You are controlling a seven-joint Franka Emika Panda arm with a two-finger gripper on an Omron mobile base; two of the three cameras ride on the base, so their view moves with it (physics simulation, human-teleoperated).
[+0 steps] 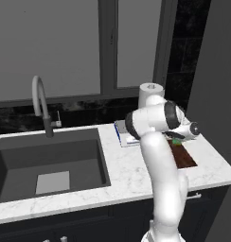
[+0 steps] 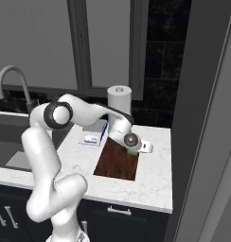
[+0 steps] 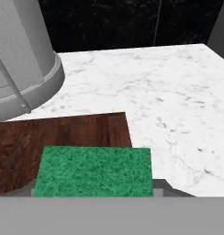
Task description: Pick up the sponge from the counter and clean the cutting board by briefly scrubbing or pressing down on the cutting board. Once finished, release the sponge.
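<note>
Gripper (image 2: 134, 150) low over the cutting board (image 2: 115, 165), sponge (image 3: 93, 171) underneath (grasping or released, can't tell).

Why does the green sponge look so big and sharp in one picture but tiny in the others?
In the hand view the camera sits right above the sponge, so it looms large with sharp, clear edges; in the left base view it is a small green speck beside the arm; in the right base view it peeks out on the cutting board, under flat, even light.

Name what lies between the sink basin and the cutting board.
A white-and-blue scale on bare counter, between sink basin and cutting board, in the right base view.
</note>
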